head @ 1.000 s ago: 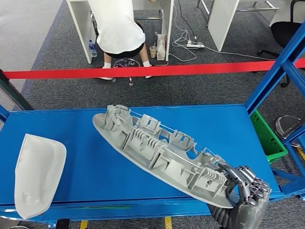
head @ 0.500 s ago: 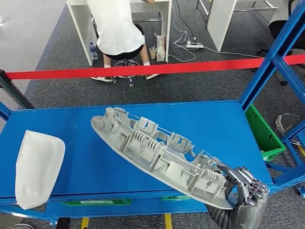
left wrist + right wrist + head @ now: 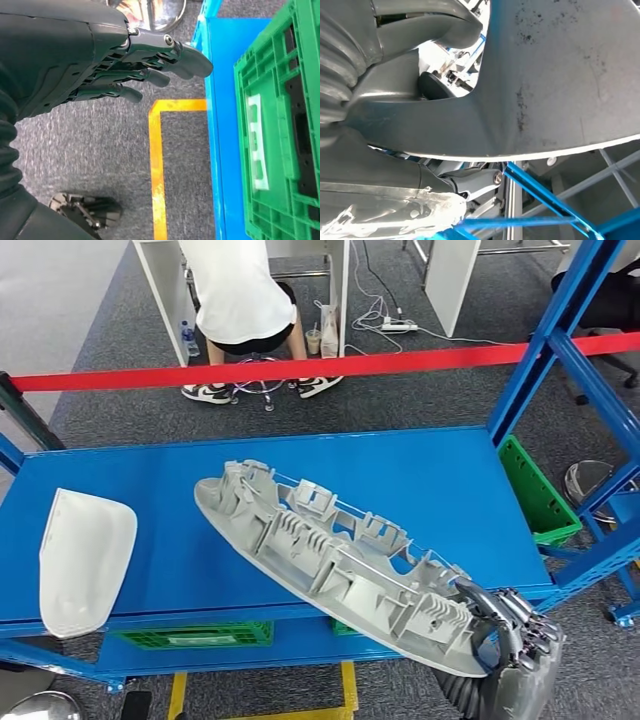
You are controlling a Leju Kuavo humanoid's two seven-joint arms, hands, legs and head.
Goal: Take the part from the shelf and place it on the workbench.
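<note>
Now my right hand (image 3: 507, 645) grips the long grey part (image 3: 332, 555) by its near end.
It slants above the blue surface (image 3: 423, 480); my left hand (image 3: 113, 65) hangs released, fingers straight.

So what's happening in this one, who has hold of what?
The robot's right hand grips one end of a long grey ribbed plastic part, holding it over the blue shelf surface; I cannot tell whether its far end touches. The left hand hangs free with fingers apart, holding nothing, near a green plastic crate. A smaller pale grey moulded cover lies on the shelf's left end. Beyond a red barrier tape, a person in a white shirt sits at a desk.
</note>
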